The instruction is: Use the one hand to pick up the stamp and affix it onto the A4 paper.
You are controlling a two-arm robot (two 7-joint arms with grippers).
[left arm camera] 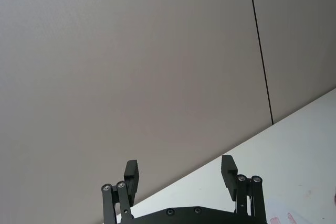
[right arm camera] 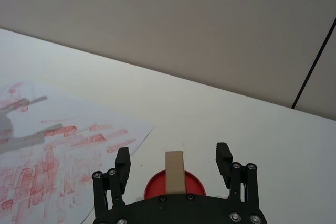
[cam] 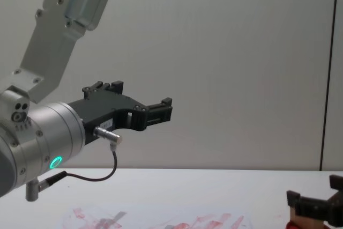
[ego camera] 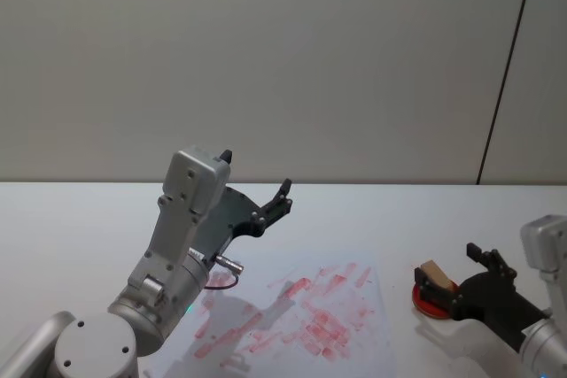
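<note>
While the pick-up step is in hand, the white table point(ego camera: 89, 210) is seen to carry the A4 paper point(ego camera: 301, 316), which lies to the left of the working right gripper point(right arm camera: 173, 156) and is already covered with red prints. The left gripper point(left arm camera: 179, 169) is held raised above the paper's left part, well apart from the working gripper; its jaws are spread wide and nothing is held. The right gripper is set low over the table's right part, with its jaws parted fully, to several times the width of the stamp; no grasp has yet been made. A round red pad point(right arm camera: 157, 184) lies directly beneath and ahead of this gripper. The stamp point(right arm camera: 175, 171), a pale wooden block, stands on that pad midway between the two fingers, with a clear gap left on either side. The step is judged to be the approach just before grasping. The next move is judged to call for the jaws to be closed squarely on the block's sides, after which a lift clear of the pad and a carry leftward over the paper would be needed.
</note>
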